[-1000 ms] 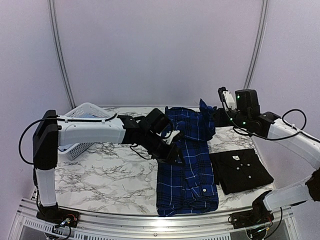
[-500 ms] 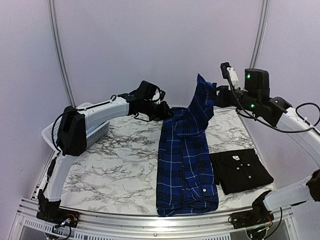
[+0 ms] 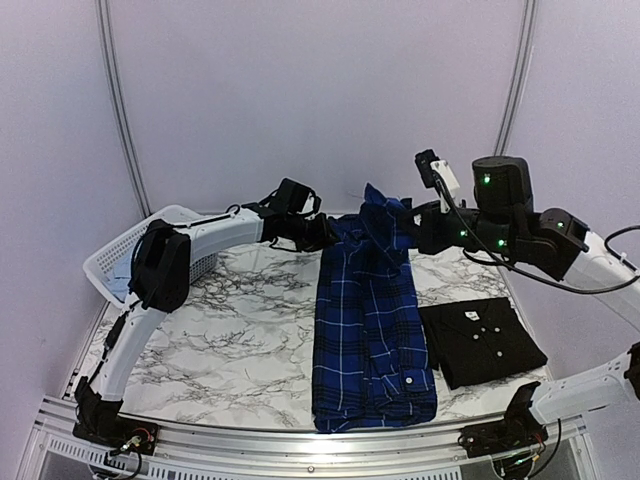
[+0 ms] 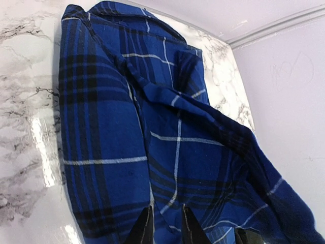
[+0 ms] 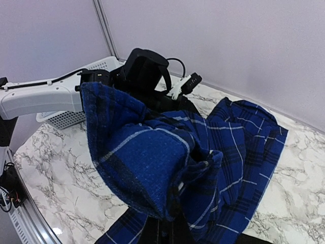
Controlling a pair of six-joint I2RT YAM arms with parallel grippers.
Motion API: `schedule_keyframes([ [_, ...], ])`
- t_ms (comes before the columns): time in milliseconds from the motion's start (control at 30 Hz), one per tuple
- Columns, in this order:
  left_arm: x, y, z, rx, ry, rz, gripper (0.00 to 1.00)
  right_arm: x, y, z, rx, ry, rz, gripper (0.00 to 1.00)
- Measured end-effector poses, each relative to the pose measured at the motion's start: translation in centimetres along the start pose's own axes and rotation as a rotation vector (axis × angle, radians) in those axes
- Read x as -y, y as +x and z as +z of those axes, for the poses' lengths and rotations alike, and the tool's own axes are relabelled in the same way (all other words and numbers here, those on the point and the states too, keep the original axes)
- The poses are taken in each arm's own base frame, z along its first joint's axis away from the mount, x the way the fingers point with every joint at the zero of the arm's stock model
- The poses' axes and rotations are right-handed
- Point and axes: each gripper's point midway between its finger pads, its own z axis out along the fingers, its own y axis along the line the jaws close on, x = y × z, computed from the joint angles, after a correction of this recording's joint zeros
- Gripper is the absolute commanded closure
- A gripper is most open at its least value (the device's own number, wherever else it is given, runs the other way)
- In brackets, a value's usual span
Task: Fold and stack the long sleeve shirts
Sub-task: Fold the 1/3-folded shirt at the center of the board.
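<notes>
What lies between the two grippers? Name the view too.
The bunched far end of the plaid shirt, running from left gripper to right gripper; top external view shows it.

Soft, even overhead light fills the top view, bright and free of hard shadows; the walls (image 3: 320, 100) take a faint lilac cast. The glossy marble desk (image 3: 230, 330) shows only a thin, diffuse shadow beside the plaid shirt (image 3: 365, 320), and glare whitens the metal rail (image 3: 320, 458) at the near edge. The black shirt (image 3: 485, 340) is so dark its folds barely read. The left wrist view carries a bright reflected streak on the desk. In the right wrist view the nearest cloth looks slightly soft, its underside sinking into black.
</notes>
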Motion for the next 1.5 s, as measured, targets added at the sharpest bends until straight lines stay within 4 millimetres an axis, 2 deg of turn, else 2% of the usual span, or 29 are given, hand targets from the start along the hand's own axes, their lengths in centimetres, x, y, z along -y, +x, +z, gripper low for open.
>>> schedule_keyframes([
  [133, -0.8, -0.3, 1.3, 0.007, 0.010, -0.014, 0.77, 0.8, 1.9, -0.1, -0.039, 0.041, 0.033, 1.00],
  [333, -3.0, 0.8, 3.8, -0.007, 0.018, -0.050, 0.75, 1.0, 5.4, 1.1, -0.121, 0.043, 0.063, 1.00],
  [500, -5.1, 1.9, 5.4, -0.022, 0.008, -0.093, 0.75, -0.8, 11.0, 2.7, -0.264, -0.034, 0.067, 1.00],
  [667, -5.4, 1.3, 5.6, -0.005, 0.025, -0.115, 0.75, -3.5, 16.9, 3.1, -0.421, -0.136, 0.046, 1.00],
  [800, -5.7, 0.9, 5.5, 0.000, 0.027, -0.125, 0.75, -5.0, 20.1, 2.7, -0.509, -0.200, 0.045, 1.00],
  [967, -5.7, 0.8, 5.3, -0.004, 0.034, -0.124, 0.75, -5.6, 23.8, 2.5, -0.616, -0.236, 0.055, 1.00],
  [1167, -5.7, 1.3, 4.6, -0.025, 0.030, -0.116, 0.76, -6.4, 25.6, 2.4, -0.671, -0.284, 0.071, 1.00],
  [1500, -2.7, 0.5, 1.9, -0.031, 0.080, -0.078, 0.76, -8.0, 27.3, 2.2, -0.731, -0.346, 0.066, 1.00],
])
